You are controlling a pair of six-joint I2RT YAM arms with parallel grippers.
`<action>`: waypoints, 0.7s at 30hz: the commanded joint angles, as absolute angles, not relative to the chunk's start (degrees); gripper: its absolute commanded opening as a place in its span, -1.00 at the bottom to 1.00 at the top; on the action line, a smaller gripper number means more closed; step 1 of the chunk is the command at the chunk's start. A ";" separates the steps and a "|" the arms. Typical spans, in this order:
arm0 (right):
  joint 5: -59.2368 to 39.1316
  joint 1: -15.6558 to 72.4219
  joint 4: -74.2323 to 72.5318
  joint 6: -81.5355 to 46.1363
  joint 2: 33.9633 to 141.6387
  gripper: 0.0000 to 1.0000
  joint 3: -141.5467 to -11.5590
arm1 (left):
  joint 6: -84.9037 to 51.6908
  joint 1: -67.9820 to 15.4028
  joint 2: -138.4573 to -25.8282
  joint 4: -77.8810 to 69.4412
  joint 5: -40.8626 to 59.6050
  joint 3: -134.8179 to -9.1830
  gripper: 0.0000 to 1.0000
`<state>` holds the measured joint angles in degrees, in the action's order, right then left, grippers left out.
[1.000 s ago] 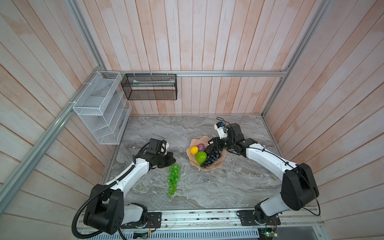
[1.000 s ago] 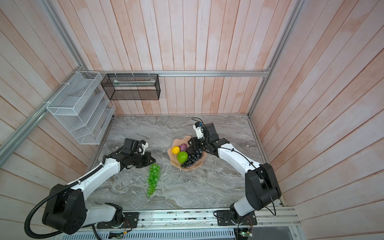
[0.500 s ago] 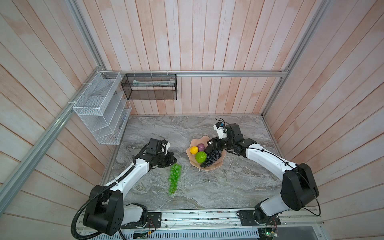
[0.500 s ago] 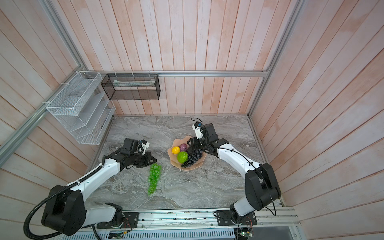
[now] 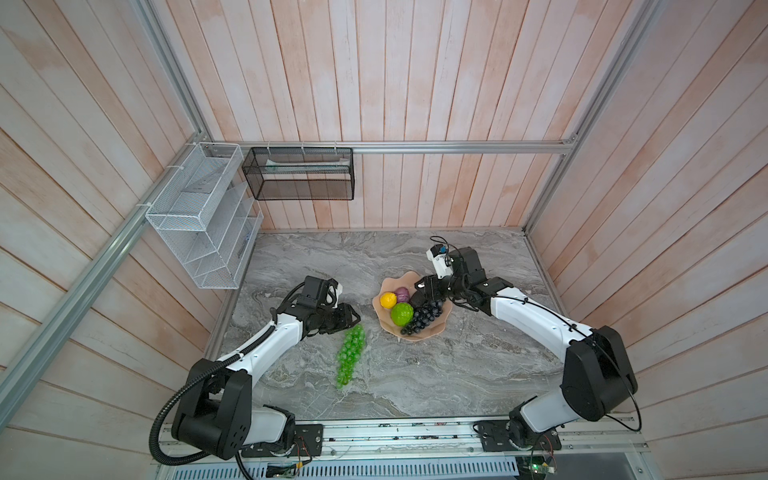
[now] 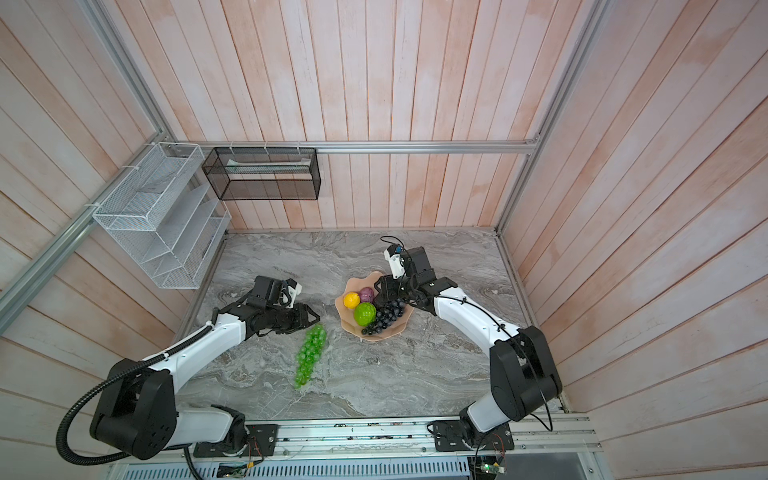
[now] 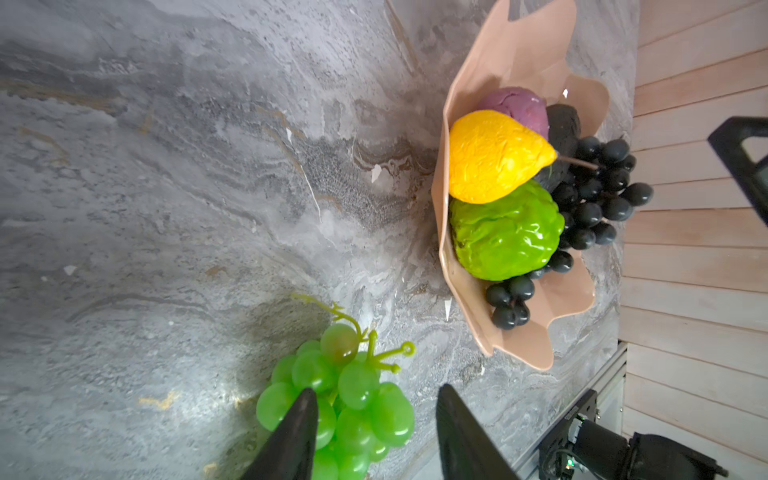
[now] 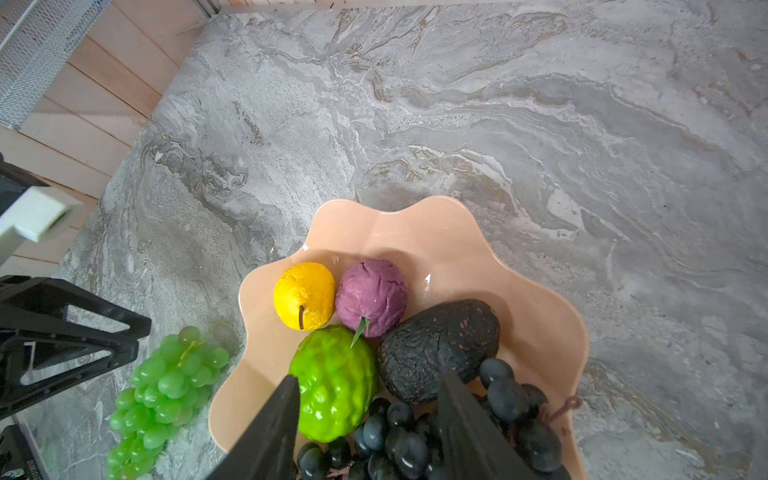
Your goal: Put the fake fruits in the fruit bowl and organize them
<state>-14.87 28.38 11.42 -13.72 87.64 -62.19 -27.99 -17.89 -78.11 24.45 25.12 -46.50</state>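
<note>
Green grape bunch (image 5: 351, 355) lies alone on the grey marbled worktop (image 5: 457, 374), left of centre in both top views. It is outside the fruit bowl (image 5: 392, 283), just to the bowl's lower left. The bunch (image 6: 309, 357) runs lengthwise toward the bottom of the frame, stem end uppermost.

The left end effector (image 5: 355, 321) sits right at that stem end, tips pointing toward the bowl. In the left wrist view its two black fingers (image 7: 299, 432) stand spread, with the top grapes and curly stem between them. One finger overlaps the grapes, and whether it touches them I cannot tell. The other is clear of them with bare worktop in the gap, so nothing is pinched.

The peach-pink scalloped bowl sits right of centre in the frame and holds five pieces:
- Yellow lemon (image 5: 387, 299) and purple bumpy fruit (image 5: 402, 294) are on its upper left side.
- Lime-green bumpy fruit (image 5: 401, 314) is just below them.
- Blackish avocado (image 8: 440, 345) is beside the purple one.
- Dark grape bunch (image 5: 424, 318) trails toward the lower rim.

The right end effector (image 5: 422, 293) hangs over the bowl's upper right part, above the avocado. In the right wrist view its fingers (image 8: 274, 428) are spread. The lime-green fruit is by one finger, and the avocado and dark grapes are by the other. They grip none of them.
</note>
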 commanded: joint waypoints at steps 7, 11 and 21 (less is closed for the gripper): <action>-14.08 28.67 13.58 -13.18 89.27 0.08 -64.51 | -28.01 -16.71 -79.73 19.86 26.60 -47.29 0.25; -14.24 28.95 14.30 -13.27 90.00 0.07 -65.50 | -28.41 -16.70 -83.21 17.41 28.09 -47.10 0.24; -12.90 30.13 16.74 -13.08 91.31 0.07 -68.48 | -30.39 -21.42 -86.78 10.96 34.60 -47.07 -0.17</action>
<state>-13.98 29.56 14.90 -13.47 90.24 -66.70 -30.22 -19.35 -86.04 12.93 31.81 -46.46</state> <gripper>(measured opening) 0.533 0.419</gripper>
